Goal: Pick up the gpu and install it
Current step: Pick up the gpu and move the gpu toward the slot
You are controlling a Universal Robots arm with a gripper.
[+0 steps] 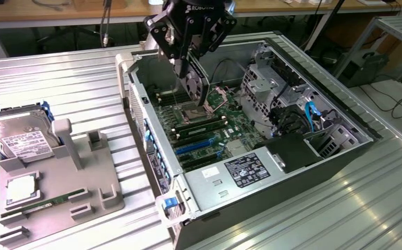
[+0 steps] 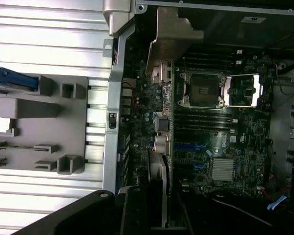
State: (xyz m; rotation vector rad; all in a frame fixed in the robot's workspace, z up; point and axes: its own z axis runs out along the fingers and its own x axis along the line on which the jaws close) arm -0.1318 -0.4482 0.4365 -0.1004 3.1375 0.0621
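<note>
Install step: black gripper (image 1: 190, 70), fingers clamped on the dark edge-on gpu (image 1: 199, 92), hovers above green motherboard (image 1: 237, 121); seating likely requires aligning with blue slots (image 1: 195, 147).

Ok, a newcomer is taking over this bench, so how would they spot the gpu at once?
Find the open computer case. Over it the gripper holds the gpu, a thin dark card seen edge-on. Unlike the hard drive and RAM stick on the grey tray, it hangs in the air and has a silver end bracket.

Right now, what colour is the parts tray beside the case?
Parts tray: grey, best in the exterior view.
</note>
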